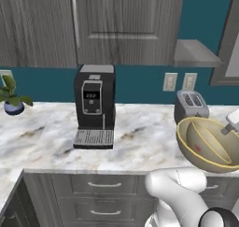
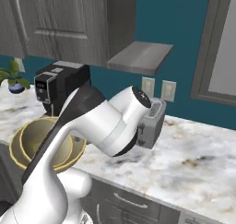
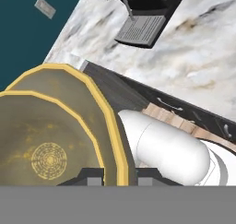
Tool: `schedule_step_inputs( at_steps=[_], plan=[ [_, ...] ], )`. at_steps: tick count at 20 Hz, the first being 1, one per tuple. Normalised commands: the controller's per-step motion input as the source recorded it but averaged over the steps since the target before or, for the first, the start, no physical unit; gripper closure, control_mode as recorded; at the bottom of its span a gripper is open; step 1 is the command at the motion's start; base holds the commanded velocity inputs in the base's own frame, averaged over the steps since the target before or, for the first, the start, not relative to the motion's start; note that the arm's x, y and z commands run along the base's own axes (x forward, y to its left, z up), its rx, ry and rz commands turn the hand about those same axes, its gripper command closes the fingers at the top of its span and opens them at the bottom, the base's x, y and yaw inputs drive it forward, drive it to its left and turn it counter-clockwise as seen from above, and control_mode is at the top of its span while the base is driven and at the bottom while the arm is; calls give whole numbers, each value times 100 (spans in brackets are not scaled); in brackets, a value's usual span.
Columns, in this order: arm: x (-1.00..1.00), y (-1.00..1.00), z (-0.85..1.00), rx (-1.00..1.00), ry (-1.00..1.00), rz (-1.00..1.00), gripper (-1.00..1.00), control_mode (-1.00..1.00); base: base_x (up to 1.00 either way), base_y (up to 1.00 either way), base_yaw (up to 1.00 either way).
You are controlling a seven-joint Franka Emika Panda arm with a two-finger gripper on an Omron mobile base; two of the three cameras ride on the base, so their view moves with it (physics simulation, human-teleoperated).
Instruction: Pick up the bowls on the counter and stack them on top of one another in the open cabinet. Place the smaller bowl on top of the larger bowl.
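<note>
The larger bowl (image 1: 205,158) (image 2: 16,154) (image 3: 87,98), olive-yellow with a pale rim, hangs tilted in the air in front of the counter (image 1: 140,142) (image 2: 193,158) (image 3: 184,57) edge. The smaller bowl (image 1: 212,139) (image 2: 44,142) (image 3: 41,140) sits nested inside it. My gripper (image 1: 225,129) (image 3: 120,178) is shut on the larger bowl's rim, one fingertip inside the wall and one outside. In the right base view my own arm hides the hand. Of the open cabinet I see a grey shelf board (image 1: 196,53) (image 2: 138,57), up and to the right of the door-fronted cabinets.
A black coffee machine (image 1: 94,107) (image 2: 57,87) (image 3: 143,15) stands on the counter to the left. A grey toaster (image 1: 191,107) (image 2: 150,124) sits by the wall just behind the bowls. A potted plant (image 1: 11,97) (image 2: 14,80) is far left. Grey drawers (image 1: 105,186) run below.
</note>
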Motion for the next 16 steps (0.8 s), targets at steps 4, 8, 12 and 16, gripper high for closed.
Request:
schedule_step_inputs(
  at_steps=[4, 8, 12, 16],
  plan=[
    [0, 0, 0, 0, 0, 0, 100, 100, -10, 8, 47],
    [0, 0, 0, 0, 0, 0, 100, 100, -9, 7, 47],
    [0, 0, 0, 0, 0, 0, 100, 100, -10, 10, 46],
    [0, 0, 0, 0, 0, 0, 100, 100, -10, 11, 45]
  ],
)
